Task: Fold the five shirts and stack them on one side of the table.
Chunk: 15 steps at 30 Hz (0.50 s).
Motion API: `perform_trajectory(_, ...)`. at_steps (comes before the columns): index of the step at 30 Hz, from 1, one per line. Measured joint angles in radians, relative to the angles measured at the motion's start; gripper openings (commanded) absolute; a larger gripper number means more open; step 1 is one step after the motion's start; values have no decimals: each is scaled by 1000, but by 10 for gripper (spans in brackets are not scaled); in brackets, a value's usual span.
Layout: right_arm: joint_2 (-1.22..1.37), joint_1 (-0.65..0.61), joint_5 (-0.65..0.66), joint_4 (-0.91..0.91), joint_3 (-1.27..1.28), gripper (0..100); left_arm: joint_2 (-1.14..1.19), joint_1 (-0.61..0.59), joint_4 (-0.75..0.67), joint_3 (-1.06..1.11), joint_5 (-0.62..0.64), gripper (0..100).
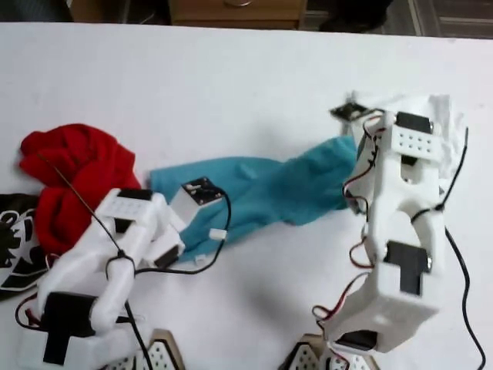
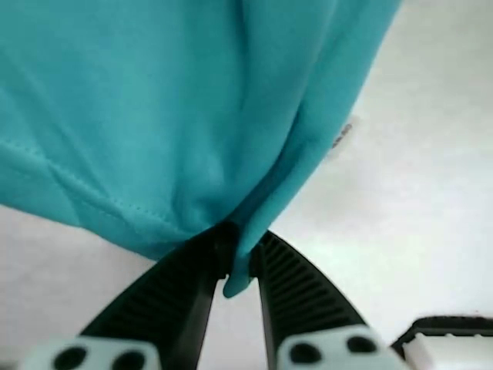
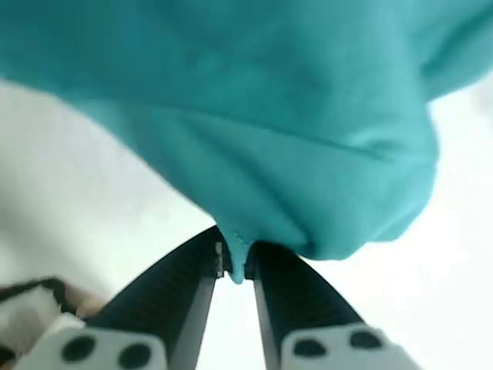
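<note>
A teal shirt [image 1: 262, 189] lies bunched in a long strip across the middle of the white table [image 1: 231, 85], held at both ends. My left gripper [image 2: 240, 254] is shut on a fold of the teal shirt [image 2: 154, 116] at its near-left end, below the left arm's wrist [image 1: 196, 202]. My right gripper [image 3: 235, 258] is shut on the teal shirt [image 3: 254, 116] at its right end, close to the right arm's wrist [image 1: 362, 154]. A red shirt [image 1: 73, 173] sits crumpled at the left. A black printed shirt [image 1: 15, 239] lies at the left edge. A white shirt [image 1: 443, 116] lies partly under the right arm.
Both arm bases [image 1: 231, 351] stand at the near edge. Cables [image 1: 462, 254] hang from the right arm. Wooden furniture [image 1: 235, 11] stands beyond the far edge. The strip along the far edge of the table is bare.
</note>
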Motion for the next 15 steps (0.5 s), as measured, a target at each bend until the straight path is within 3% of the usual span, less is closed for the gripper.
perform_trajectory(5,-150,32,124,3,232,18,0,0,0,0,0,24)
perform_trajectory(15,-368,186,407,-212,609,18,0,0,0,0,0,24)
